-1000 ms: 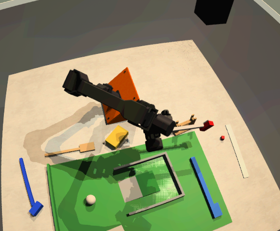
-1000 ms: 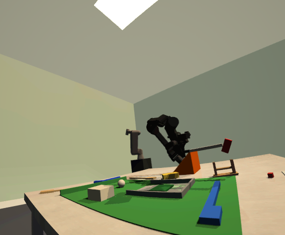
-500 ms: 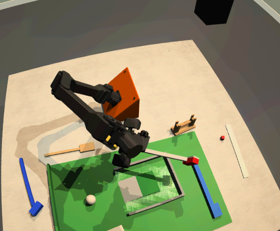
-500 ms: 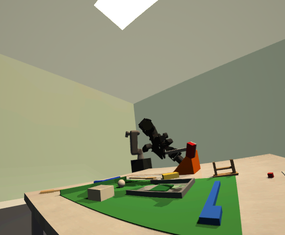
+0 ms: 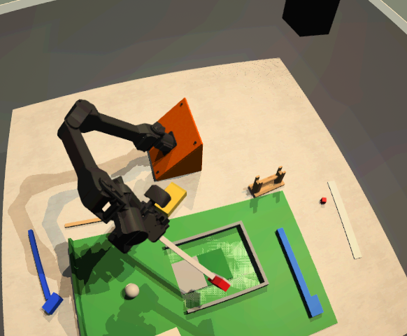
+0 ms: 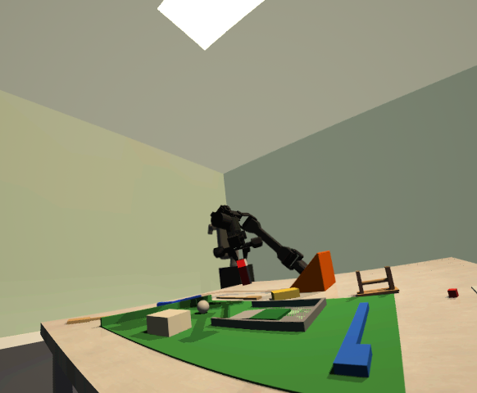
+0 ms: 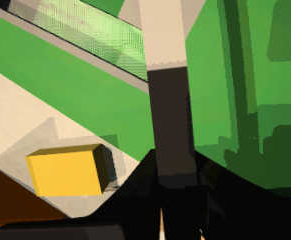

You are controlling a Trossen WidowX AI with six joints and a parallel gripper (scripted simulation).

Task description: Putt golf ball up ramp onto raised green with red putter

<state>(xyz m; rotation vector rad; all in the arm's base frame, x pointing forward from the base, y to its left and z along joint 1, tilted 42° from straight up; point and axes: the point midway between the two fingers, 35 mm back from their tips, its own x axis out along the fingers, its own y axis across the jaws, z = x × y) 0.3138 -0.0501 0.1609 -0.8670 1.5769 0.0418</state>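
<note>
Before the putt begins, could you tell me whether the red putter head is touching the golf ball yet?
Apart. In the top view the red putter head hangs over the framed raised green, while the golf ball sits well to its left on the turf, with open green between them.

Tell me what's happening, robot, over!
Gripper shut on red putter. Putter head in the air, not at ball yet. Gray frame sits nearby.
</note>
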